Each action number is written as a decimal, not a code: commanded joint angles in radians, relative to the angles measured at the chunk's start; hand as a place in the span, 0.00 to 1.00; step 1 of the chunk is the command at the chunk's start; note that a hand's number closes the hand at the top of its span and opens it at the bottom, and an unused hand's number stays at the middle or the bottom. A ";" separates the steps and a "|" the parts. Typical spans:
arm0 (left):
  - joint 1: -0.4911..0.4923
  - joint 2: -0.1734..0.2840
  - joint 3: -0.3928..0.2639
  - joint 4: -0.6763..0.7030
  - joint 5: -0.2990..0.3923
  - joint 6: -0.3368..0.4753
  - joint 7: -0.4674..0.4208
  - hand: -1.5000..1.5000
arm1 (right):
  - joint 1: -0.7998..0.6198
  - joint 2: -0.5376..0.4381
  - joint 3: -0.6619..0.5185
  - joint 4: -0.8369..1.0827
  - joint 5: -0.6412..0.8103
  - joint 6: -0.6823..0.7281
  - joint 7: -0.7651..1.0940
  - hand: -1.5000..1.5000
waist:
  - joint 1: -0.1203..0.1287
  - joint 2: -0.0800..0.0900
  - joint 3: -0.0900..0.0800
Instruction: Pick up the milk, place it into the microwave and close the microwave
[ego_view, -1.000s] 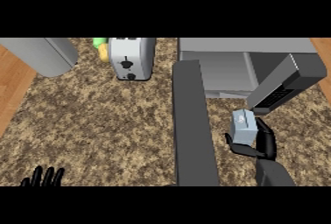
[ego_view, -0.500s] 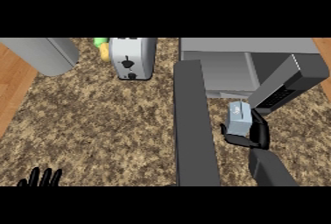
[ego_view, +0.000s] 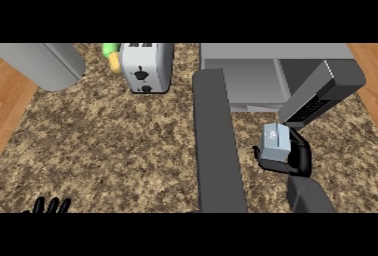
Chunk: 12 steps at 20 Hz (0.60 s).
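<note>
The milk (ego_view: 277, 142) is a small pale blue-grey carton, held upright above the counter at the right. My right hand (ego_view: 295, 159) is shut on it, fingers curled round its right side and thumb at its lower left. Just beyond the carton stands the microwave (ego_view: 255, 80), a grey box with its inside showing. Its dark door (ego_view: 321, 92) is swung out toward me, the door's near end just above the carton. My left hand (ego_view: 50, 206) rests at the lower left edge with fingers up.
A long dark grey bar (ego_view: 218, 145) runs down the middle, left of the carton. A silver toaster (ego_view: 146, 67) stands at the back, with a green and yellow item (ego_view: 112, 56) beside it. A grey rounded object (ego_view: 48, 65) sits at the far left.
My right hand has kept the milk carton at about the same spot, just below the microwave's door. The left hand has stayed at the lower left edge.
</note>
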 joint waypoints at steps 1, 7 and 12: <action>0.032 0.011 -0.011 -0.016 0.008 -0.021 -0.002 0.00 | 0.127 -0.019 0.055 -0.226 -0.001 0.026 0.096 1.00 | -0.010 -0.004 -0.001; 0.051 -0.012 -0.036 -0.034 -0.024 0.006 -0.012 0.00 | 0.386 0.005 0.162 -0.608 -0.008 0.094 0.250 1.00 | -0.013 -0.004 -0.001; 0.089 -0.002 -0.012 -0.035 -0.004 -0.008 -0.052 0.00 | 0.456 0.052 0.220 -0.807 -0.113 0.197 0.373 1.00 | -0.004 -0.003 -0.001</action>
